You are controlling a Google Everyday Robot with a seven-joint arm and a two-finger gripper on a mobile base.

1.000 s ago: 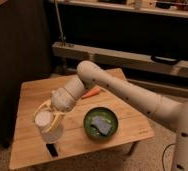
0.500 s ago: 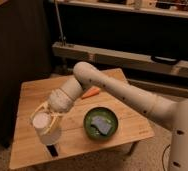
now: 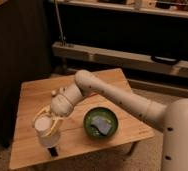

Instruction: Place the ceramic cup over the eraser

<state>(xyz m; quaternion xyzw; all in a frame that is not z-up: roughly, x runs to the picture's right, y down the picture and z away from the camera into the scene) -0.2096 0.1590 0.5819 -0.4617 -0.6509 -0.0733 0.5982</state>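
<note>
My gripper hangs over the front left part of the wooden table, shut on the white ceramic cup. The cup is held with its narrower end up, tilted slightly. Directly below it, near the table's front edge, a small black eraser lies on the wood. The cup's lower end is over the eraser, and I cannot tell if they touch. My white arm reaches in from the right.
A dark green bowl holding a blue-grey pad sits right of the cup. Behind the table runs a low metal shelf rail. A dark cabinet stands at the left.
The gripper with the cup has moved down a little, closer to the eraser. The bowl has not moved.
</note>
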